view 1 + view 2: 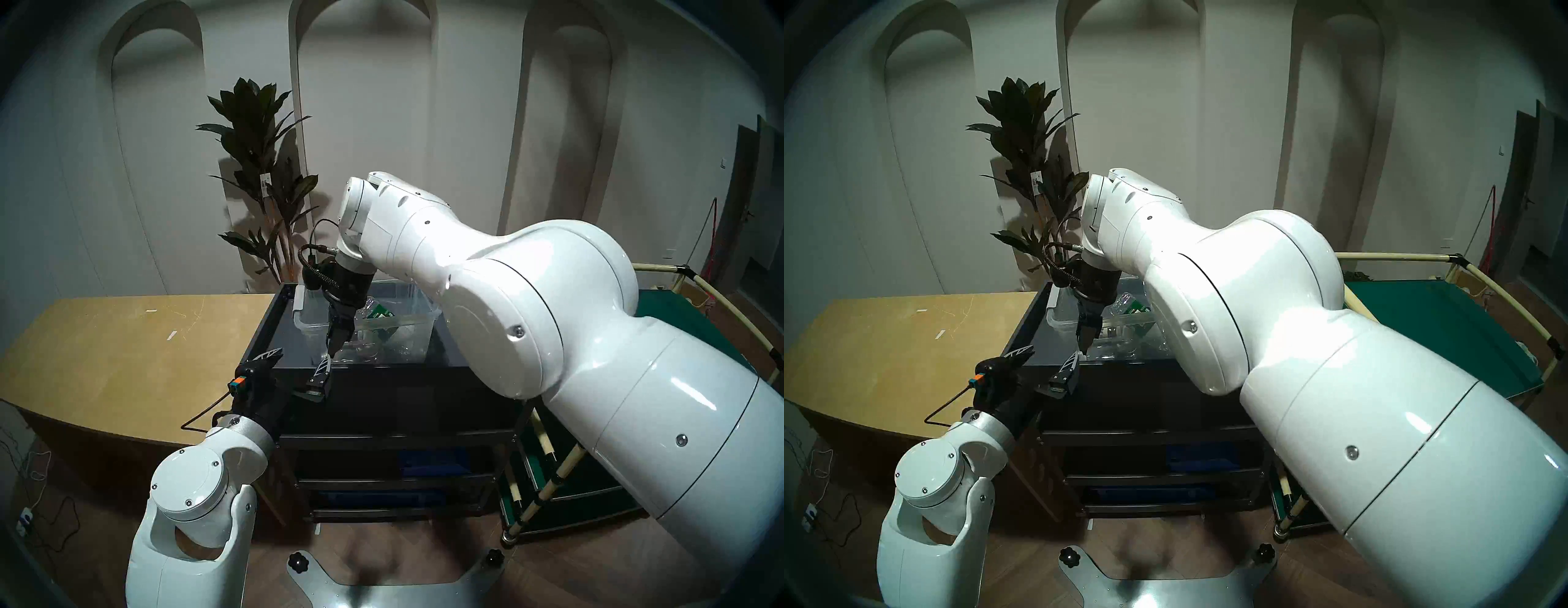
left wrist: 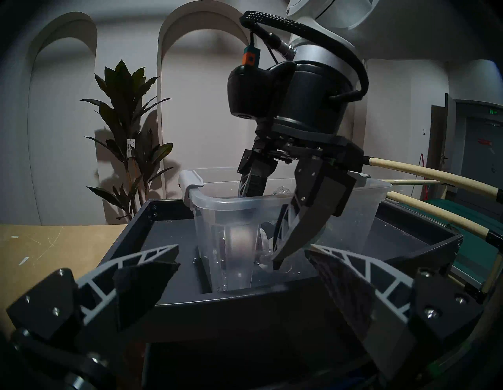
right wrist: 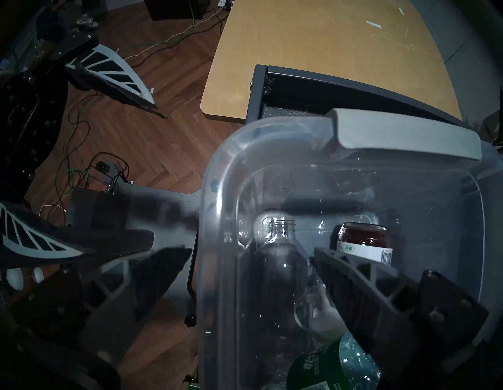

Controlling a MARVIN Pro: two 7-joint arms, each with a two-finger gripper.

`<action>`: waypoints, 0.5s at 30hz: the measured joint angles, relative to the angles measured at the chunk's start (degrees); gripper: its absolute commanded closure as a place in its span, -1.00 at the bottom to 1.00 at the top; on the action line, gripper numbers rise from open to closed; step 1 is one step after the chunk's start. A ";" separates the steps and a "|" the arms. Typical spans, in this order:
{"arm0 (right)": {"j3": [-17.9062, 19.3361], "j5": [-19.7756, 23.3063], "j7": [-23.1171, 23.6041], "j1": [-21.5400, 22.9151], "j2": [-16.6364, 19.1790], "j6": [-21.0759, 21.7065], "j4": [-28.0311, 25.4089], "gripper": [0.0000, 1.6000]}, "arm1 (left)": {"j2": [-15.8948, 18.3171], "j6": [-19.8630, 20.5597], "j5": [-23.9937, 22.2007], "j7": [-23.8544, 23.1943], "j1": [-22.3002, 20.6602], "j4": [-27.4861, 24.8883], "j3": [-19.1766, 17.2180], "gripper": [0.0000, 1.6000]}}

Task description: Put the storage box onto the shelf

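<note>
The clear storage box (image 1: 403,335) with grey clip handles stands on the dark top tray of the black shelf (image 1: 280,339). It also shows in the head right view (image 1: 1059,312), the left wrist view (image 2: 217,218) and the right wrist view (image 3: 272,141). My right gripper (image 1: 339,335) (image 3: 250,247) is open and straddles the box's near long wall by its left end, with one finger inside and one outside. My left gripper (image 1: 297,361) (image 2: 242,253) is open and empty at the shelf's (image 2: 163,237) front left edge, just short of the box.
The box holds a clear bottle (image 3: 277,258), a dark red jar (image 3: 364,239) and a green-labelled bottle (image 3: 326,367). A tan table (image 1: 127,348) adjoins the shelf on the left, a green-topped cart (image 1: 679,314) on the right. A plant (image 1: 263,170) stands behind. Blue bins (image 1: 432,463) sit on the lower tiers.
</note>
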 measured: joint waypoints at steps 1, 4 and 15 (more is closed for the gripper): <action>-0.11 -0.15 -0.11 0.25 0.01 0.24 -0.15 -1.00 | 0.00 0.00 0.00 0.00 -0.01 0.00 0.00 -1.00; -0.44 -0.56 -0.52 0.99 0.12 0.90 -0.49 -1.00 | 0.00 0.00 0.00 0.00 -0.03 0.00 0.00 -1.00; -1.53 -2.25 -1.79 4.19 1.36 3.47 -1.36 -1.00 | 0.00 0.00 -0.02 0.00 -0.10 0.02 0.00 -1.00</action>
